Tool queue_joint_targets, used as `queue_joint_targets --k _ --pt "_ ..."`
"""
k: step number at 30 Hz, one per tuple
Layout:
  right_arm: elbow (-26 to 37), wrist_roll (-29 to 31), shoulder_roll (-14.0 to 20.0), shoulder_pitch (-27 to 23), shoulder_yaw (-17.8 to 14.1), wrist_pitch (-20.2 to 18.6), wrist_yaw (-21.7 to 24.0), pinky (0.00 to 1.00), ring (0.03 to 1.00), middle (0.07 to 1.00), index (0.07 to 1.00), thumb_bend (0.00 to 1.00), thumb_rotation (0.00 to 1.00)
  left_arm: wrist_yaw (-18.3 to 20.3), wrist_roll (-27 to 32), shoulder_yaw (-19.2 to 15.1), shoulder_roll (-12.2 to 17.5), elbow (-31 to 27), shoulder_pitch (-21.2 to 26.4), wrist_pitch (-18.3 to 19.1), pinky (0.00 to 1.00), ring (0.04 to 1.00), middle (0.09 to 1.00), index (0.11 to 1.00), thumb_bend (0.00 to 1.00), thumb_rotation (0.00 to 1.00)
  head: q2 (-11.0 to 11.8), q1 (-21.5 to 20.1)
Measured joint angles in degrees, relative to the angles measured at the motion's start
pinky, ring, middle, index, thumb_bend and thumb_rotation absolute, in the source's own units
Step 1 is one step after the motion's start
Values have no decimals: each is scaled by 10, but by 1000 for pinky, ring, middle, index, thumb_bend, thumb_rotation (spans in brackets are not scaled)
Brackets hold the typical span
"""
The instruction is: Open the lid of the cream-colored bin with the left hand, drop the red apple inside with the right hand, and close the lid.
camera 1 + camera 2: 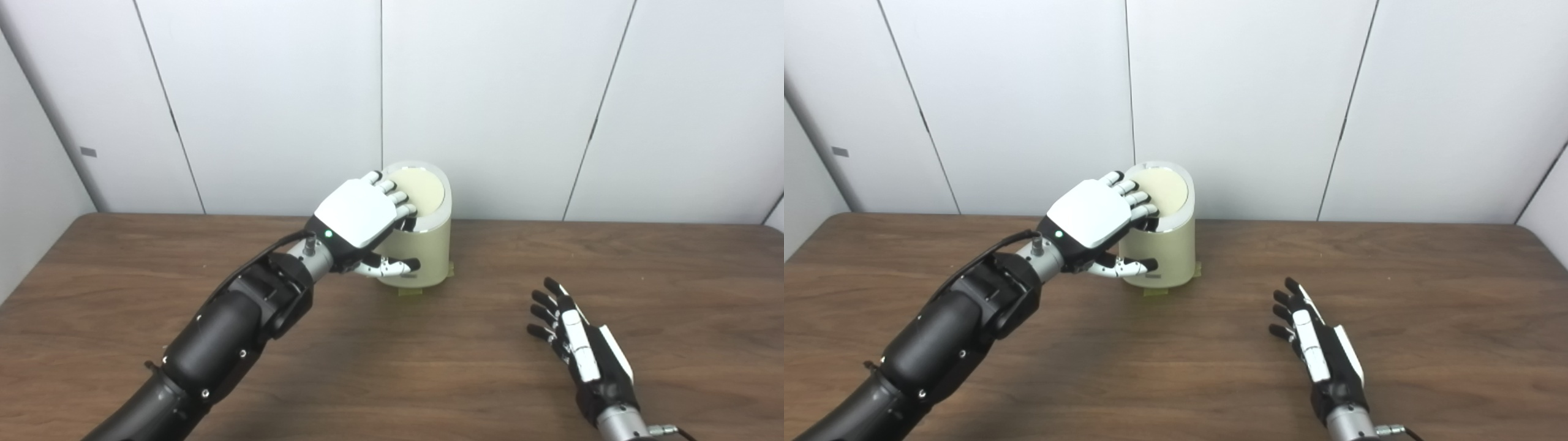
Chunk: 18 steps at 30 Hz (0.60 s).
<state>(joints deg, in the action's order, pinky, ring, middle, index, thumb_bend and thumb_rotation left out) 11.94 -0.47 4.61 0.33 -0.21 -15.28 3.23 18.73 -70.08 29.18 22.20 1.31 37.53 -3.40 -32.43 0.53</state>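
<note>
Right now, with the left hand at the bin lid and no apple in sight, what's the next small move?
Probably lift the left hand clear. Its fingers rest on the flat cream-colored lid of the round cream-colored plastic bin, which looks shut. The right hand is held open and empty above the brown wooden table.
</note>
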Motion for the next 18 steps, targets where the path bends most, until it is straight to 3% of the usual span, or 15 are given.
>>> queue_joint_targets --k 10,16,18 --pt "0 3 0 0 -3 -1 -4 801 898 909 951 596 1000 23 0 2 1 -8 7 0 967 928 904 836 546 978 -4 1" --pt "1 7 -1 0 -4 -3 -4 810 900 910 952 596 1000 38 3 -3 1 -22 5 3 956 918 885 828 543 937 -4 0" --pt "2 9 -1 0 -4 -5 -4 807 895 908 951 593 1000 36 13 -13 -1 -23 2 2 925 898 863 835 516 877 -5 0"
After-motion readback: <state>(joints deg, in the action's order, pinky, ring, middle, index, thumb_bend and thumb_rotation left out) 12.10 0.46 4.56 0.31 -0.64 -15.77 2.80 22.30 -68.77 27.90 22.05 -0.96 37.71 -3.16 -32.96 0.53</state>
